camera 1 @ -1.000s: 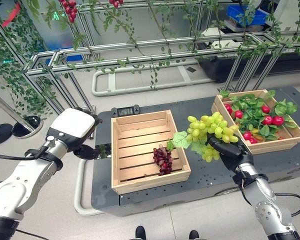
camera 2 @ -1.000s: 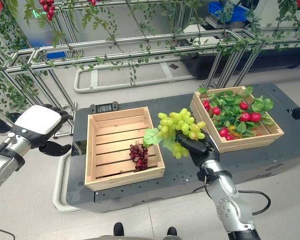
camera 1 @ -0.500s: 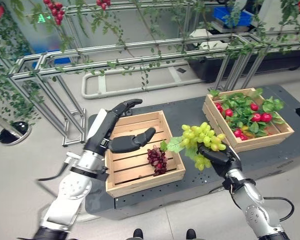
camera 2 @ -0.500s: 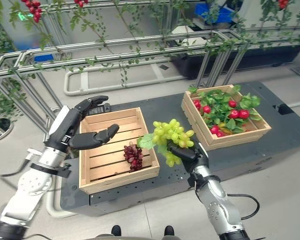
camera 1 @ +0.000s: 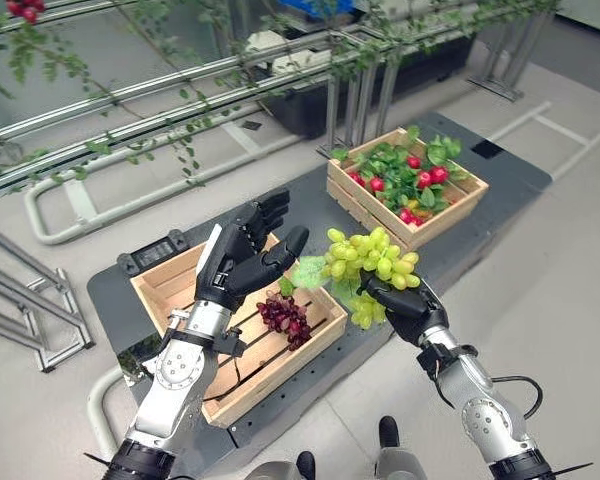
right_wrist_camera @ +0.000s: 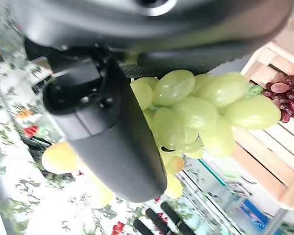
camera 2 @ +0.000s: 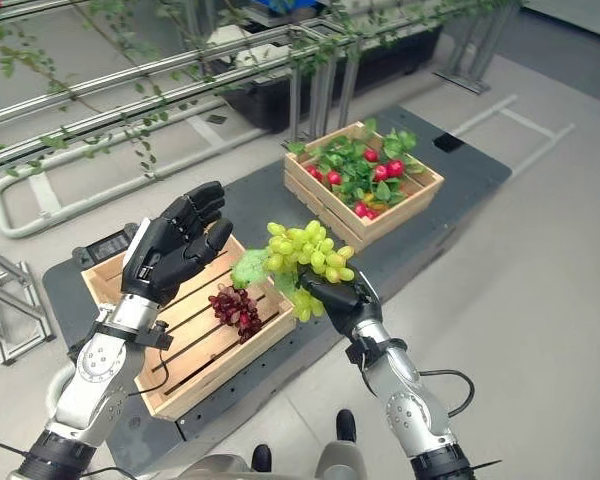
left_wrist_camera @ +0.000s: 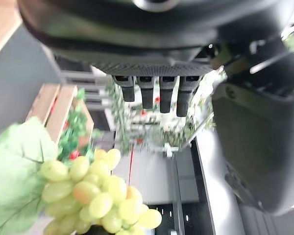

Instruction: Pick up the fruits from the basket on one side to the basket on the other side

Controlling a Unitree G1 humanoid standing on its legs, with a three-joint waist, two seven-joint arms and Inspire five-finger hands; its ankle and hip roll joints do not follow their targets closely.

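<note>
One dark grape bunch (camera 1: 285, 318) lies in your left basket (camera 1: 170, 290). Your right hand (camera 1: 405, 308) grips the green grapes (camera 1: 372, 258); your left hand (camera 1: 242, 262) waits, fingers spread. Red fruits (camera 1: 420, 178) remain in the far basket (camera 1: 460, 200).

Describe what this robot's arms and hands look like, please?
Both arms are rounded silver-grey shells with black bands at the joints. The left hand and right hand are dark, nearly black, shaped like a person's, with separate jointed fingers and a thumb. Textured dark pads line the left hand's fingers.
</note>
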